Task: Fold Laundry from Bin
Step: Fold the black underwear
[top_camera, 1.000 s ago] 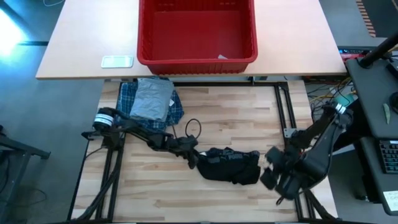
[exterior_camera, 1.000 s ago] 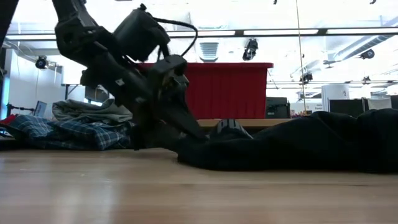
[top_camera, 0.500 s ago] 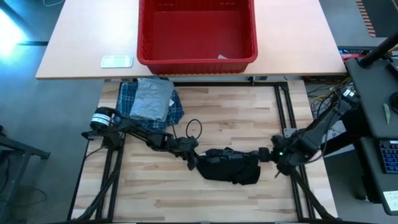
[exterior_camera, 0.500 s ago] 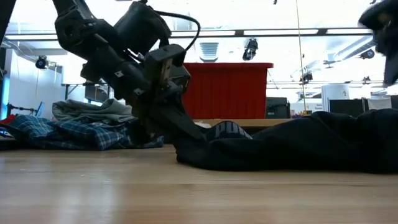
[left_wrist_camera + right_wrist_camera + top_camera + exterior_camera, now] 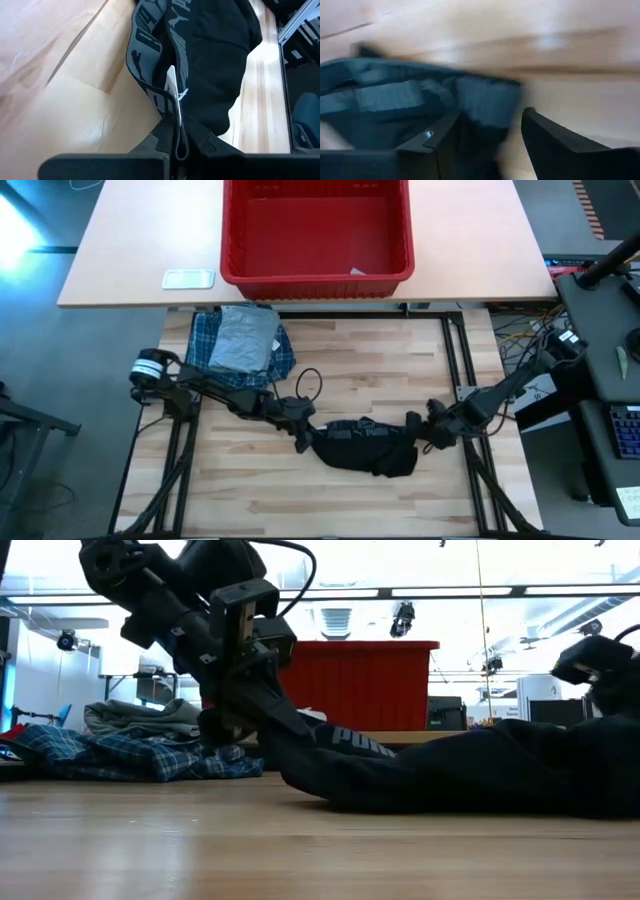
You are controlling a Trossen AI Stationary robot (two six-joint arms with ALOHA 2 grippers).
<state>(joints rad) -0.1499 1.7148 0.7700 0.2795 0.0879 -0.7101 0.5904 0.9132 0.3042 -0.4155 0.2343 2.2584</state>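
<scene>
My left claw (image 5: 304, 438) is clamped on the waistband of the small black garment (image 5: 368, 444), pinching its left end just above the wooden table (image 5: 380, 360). My right claw (image 5: 420, 430) sits at the garment's other end, fingers apart with one edge of the cloth between them, not closed on it. Behind my left arm the grey T-shirt (image 5: 245, 340) lies folded on the plaid shirt (image 5: 205, 340). Beyond the table, the red bin (image 5: 316, 275) stands on a lighter desk (image 5: 130, 240).
</scene>
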